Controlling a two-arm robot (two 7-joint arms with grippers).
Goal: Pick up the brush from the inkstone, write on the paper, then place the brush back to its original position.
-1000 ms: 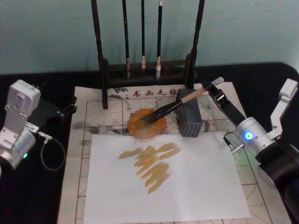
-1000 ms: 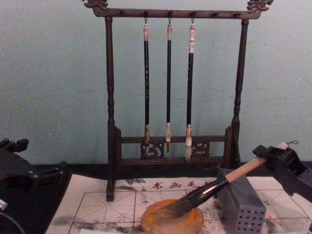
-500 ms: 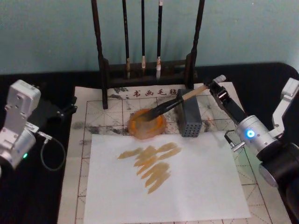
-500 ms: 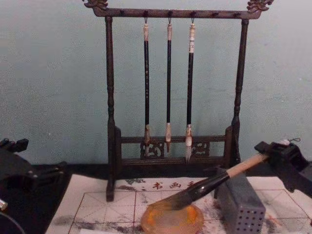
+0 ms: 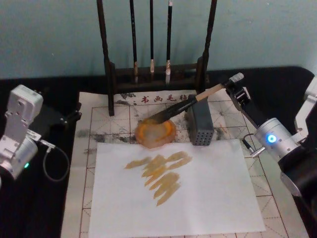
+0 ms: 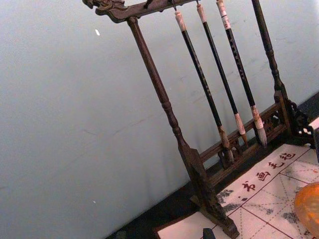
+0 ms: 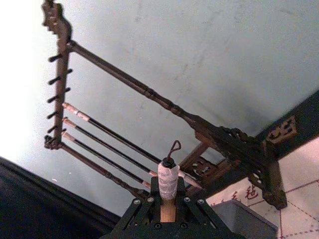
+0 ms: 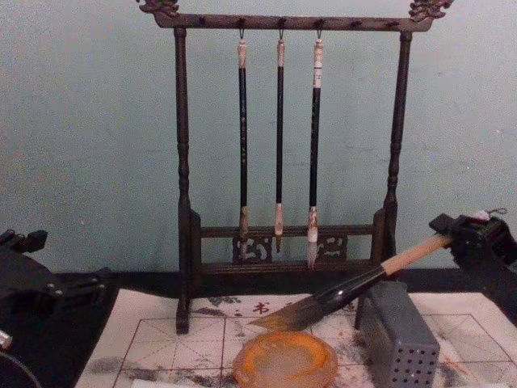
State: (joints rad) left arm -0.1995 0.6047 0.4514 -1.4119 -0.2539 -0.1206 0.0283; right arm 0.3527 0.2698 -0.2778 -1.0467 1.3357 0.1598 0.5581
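The right gripper (image 5: 234,85) is clenched around the white cord-wrapped end of the brush (image 5: 185,104), up and to the right of the inkstone (image 5: 156,133). The pale wooden handle slants down to a black ferrule and a dark, bushy tuft, which hangs just above the far rim of that round, glossy amber dish, clear of it. The inkstone sits on the red-gridded paper (image 5: 101,119), with a grey perforated block (image 5: 200,126) just beside it on its right. The left arm (image 5: 19,130) rests well to the inkstone's left.
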